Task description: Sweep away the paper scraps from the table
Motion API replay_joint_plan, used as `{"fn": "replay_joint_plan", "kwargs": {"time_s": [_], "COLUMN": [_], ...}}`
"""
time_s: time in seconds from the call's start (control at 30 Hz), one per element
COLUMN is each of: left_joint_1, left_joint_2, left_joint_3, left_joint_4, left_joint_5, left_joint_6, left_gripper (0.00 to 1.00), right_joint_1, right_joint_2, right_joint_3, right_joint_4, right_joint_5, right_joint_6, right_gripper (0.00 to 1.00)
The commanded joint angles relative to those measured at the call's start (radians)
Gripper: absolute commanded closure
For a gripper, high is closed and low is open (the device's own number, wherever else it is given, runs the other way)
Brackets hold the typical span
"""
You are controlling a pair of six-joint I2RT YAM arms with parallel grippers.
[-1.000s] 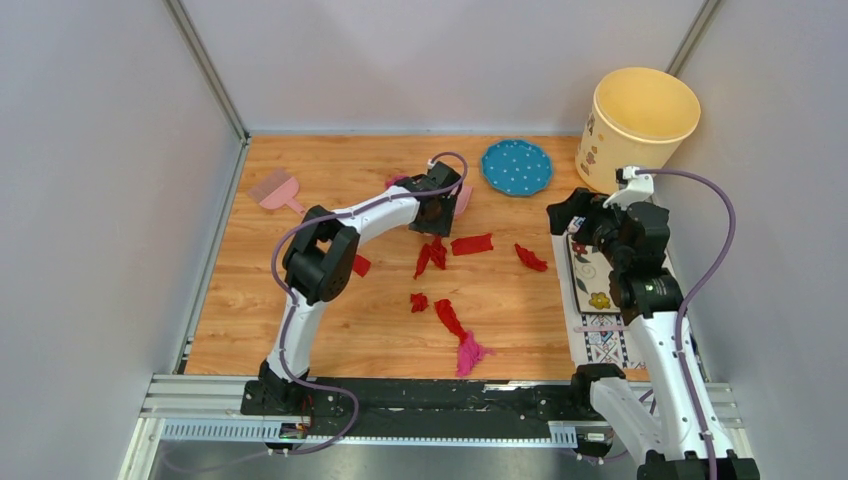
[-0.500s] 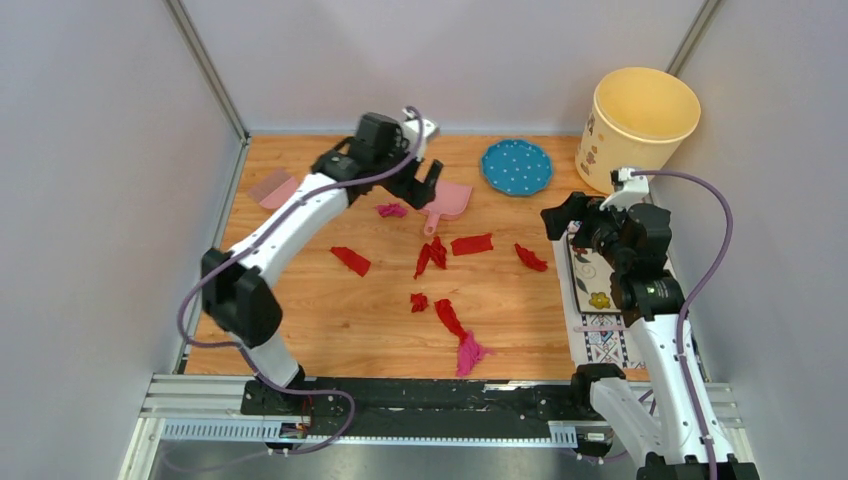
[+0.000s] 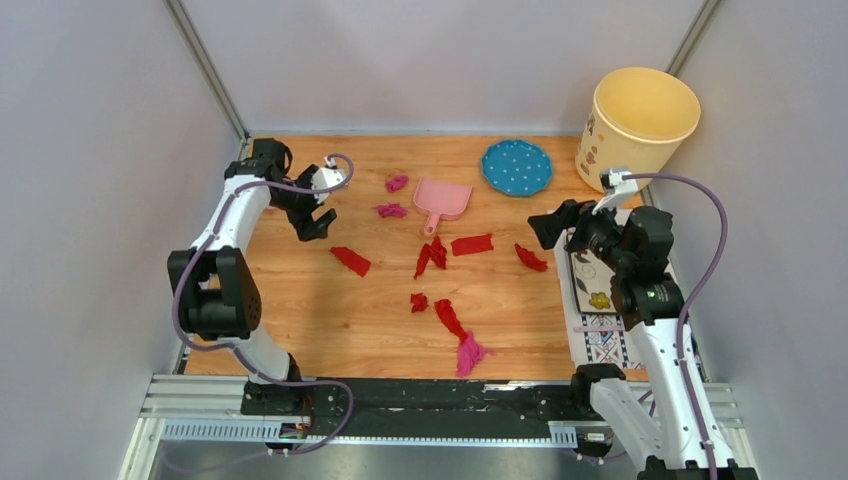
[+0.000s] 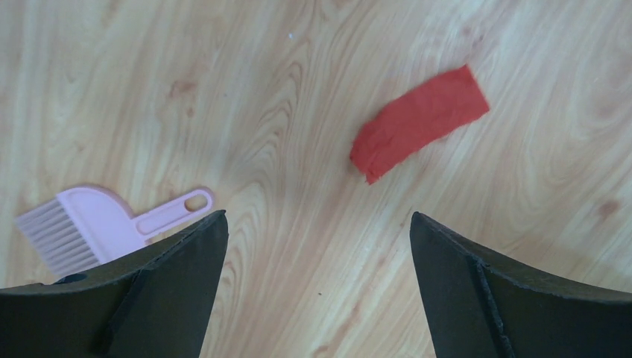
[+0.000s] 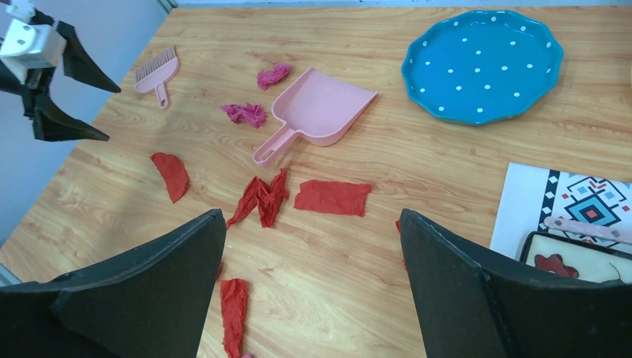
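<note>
Several red and magenta paper scraps lie spread over the table (image 3: 340, 335), among them a red strip (image 3: 350, 260), a crumpled red pair (image 3: 430, 255), a flat red piece (image 3: 471, 244) and a magenta wad (image 3: 468, 352). My left gripper (image 3: 318, 222) hovers open over bare wood at the left. In the left wrist view that gripper (image 4: 317, 220) holds nothing, with one red scrap (image 4: 419, 123) ahead of it and the pink brush (image 4: 82, 227) beside its left finger. My right gripper (image 5: 311, 216) is open and empty above the right side, facing the scraps (image 5: 333, 198).
A pink dustpan (image 3: 445, 200) lies at the back middle, with two magenta wads (image 5: 244, 113) next to it. A blue dotted plate (image 3: 516, 166) and a yellow bucket (image 3: 640, 125) stand at the back right. A patterned placemat (image 3: 600, 320) lies under the right arm.
My left gripper opened, let go of the dustpan and swung left to the area near the brush. The dustpan stays at the back middle. The right arm barely shifted.
</note>
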Motion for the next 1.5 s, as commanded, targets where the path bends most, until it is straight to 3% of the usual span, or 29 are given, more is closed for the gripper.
{"fn": "replay_joint_plan", "kwargs": {"time_s": [0.0, 0.17, 0.3, 0.7, 1.0, 1.1, 1.23, 1.3, 1.37, 1.47], "left_joint_1": [0.03, 0.047, 0.077, 0.119, 0.137, 0.151, 0.16, 0.157, 0.151, 0.148], "left_joint_2": [0.081, 0.191, 0.262, 0.441, 0.587, 0.633, 0.673, 0.693, 0.71, 0.719], "left_joint_3": [0.015, 0.103, 0.12, 0.247, 0.432, 0.489, 0.511, 0.521, 0.529, 0.511], "left_joint_4": [0.006, 0.038, 0.024, 0.032, -0.109, -0.21, -0.231, -0.263, -0.327, -0.436], "left_joint_5": [0.024, -0.074, -0.109, -0.162, -0.138, -0.174, -0.217, -0.217, -0.23, -0.279], "left_joint_6": [0.244, 0.311, 0.525, 0.727, 0.842, 0.896, 0.929, 0.951, 0.965, 0.991], "left_gripper": [0.01, 0.01, 0.03, 0.05, 0.05, 0.06, 0.09, 0.2, 0.4, 0.53], "right_joint_1": [0.006, 0.008, 0.009, 0.012, 0.054, 0.074, 0.101, 0.115, 0.14, 0.169], "right_joint_2": [-0.023, -0.036, -0.025, 0.075, 0.153, 0.155, 0.171, 0.185, 0.202, 0.207], "right_joint_3": [-0.021, -0.04, -0.043, -0.024, 0.011, 0.023, 0.033, 0.055, 0.083, 0.091], "right_joint_4": [0.052, 0.057, 0.057, 0.043, 0.009, 0.005, 0.014, 0.005, -0.024, -0.035], "right_joint_5": [-0.038, -0.035, -0.034, -0.038, -0.027, -0.026, -0.017, -0.014, -0.006, 0.02], "right_joint_6": [-0.028, -0.04, -0.048, -0.068, -0.075, -0.08, -0.078, -0.083, -0.095, -0.108], "right_gripper": [0.09, 0.09, 0.09, 0.1, 0.11, 0.11, 0.11, 0.11, 0.11, 0.11]}}
